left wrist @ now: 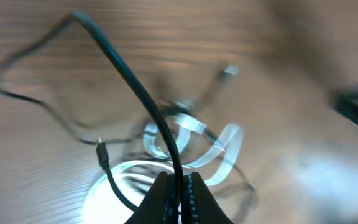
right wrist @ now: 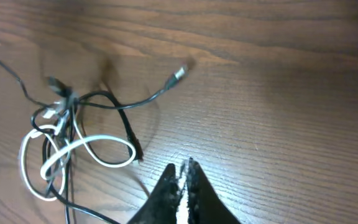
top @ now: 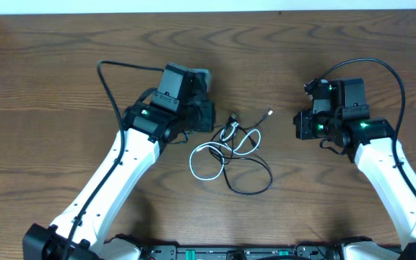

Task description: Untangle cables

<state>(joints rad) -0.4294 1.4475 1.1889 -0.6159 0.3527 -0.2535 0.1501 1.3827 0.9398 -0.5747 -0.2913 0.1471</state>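
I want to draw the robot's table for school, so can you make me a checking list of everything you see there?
Surface: brown wooden table, bare wood around the tangle.
Job's things: white cable and black cables looped together mid-table; a silver plug sticks out of the knot.
Clutter: nothing seen.
Grippers: left pincer shut on one black cable that rises from its tips; right pincer shut, holding nothing, over bare wood beside the tangle.
Cables: thick black cord on the left arm, another on the right, both apart from the tangle.
Surroundings: pale strip beyond the far table edge.
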